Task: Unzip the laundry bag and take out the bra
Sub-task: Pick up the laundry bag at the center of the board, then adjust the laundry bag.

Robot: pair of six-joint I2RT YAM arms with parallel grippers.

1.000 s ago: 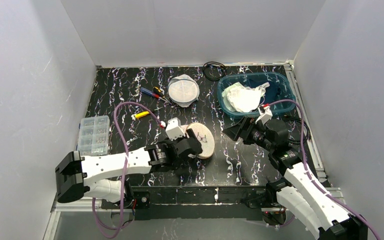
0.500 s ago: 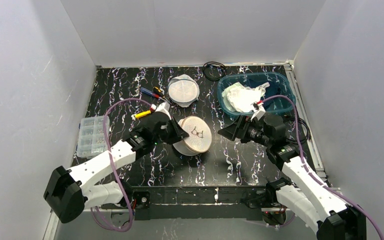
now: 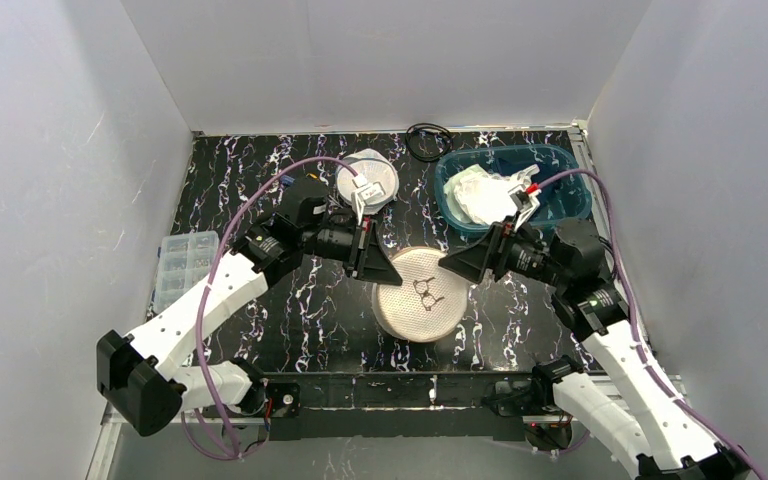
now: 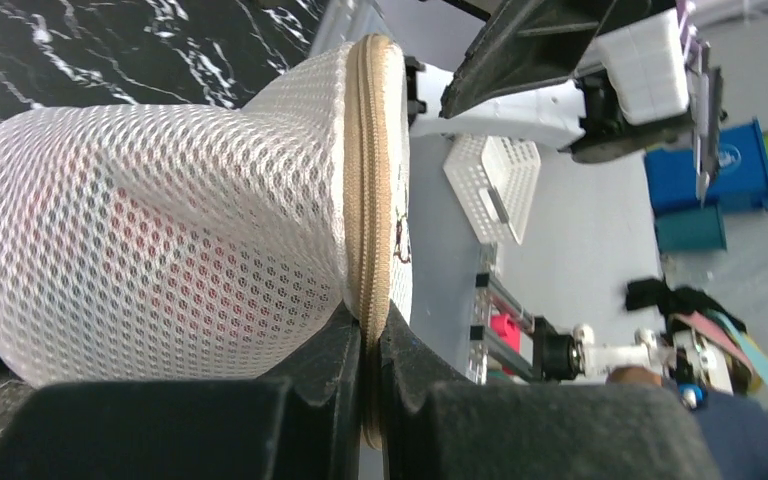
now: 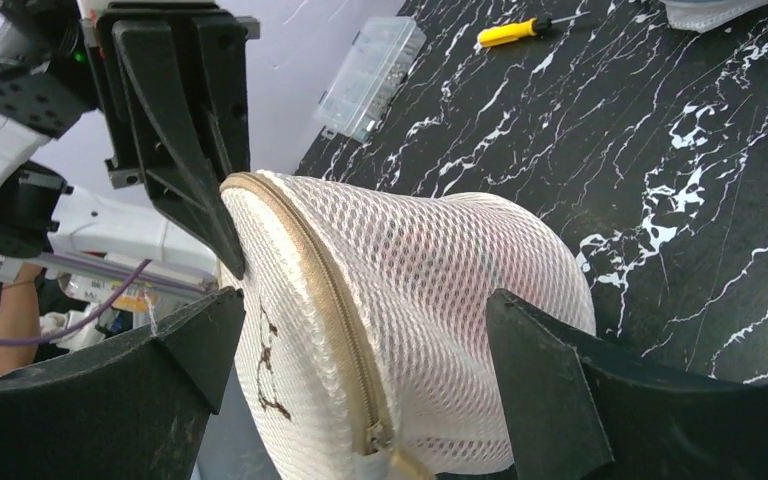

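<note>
Tan zipper tape (image 4: 372, 180) is what the left fingers (image 4: 310, 400) are pinched shut on: they clamp the rim seam of the white mesh laundry bag (image 4: 160, 230), and the bag's body bulges out to one side of them. From above, I see those left fingers (image 3: 378, 265) at the bag's (image 3: 420, 300) upper-left edge and the right fingers (image 3: 465, 262) at its upper-right edge, the two pairs facing each other across it.

The right fingers (image 5: 550, 390) are spread wide and grip nothing. The bag (image 5: 410, 310) sits in the gap between them, and I cannot tell whether either one touches the mesh. In the right wrist view the zipper (image 5: 330, 330) runs closed around the rim, with its pull low down, near the right fingers. The left fingers (image 5: 190, 150) bite the rim on the bag's far side.

A reddish shape (image 4: 140, 230) shows through the mesh, just beyond the left fingers; it is too blurred for me to name. I cannot tell whether the bag rests on the black marbled worktop (image 3: 260, 180) or hangs just above it.

Beyond the right fingers, a blue bin (image 3: 560, 190) holds white cloth (image 3: 480, 195). A clear compartment box (image 3: 185, 265) lies well off to the left fingers' outer side.
</note>
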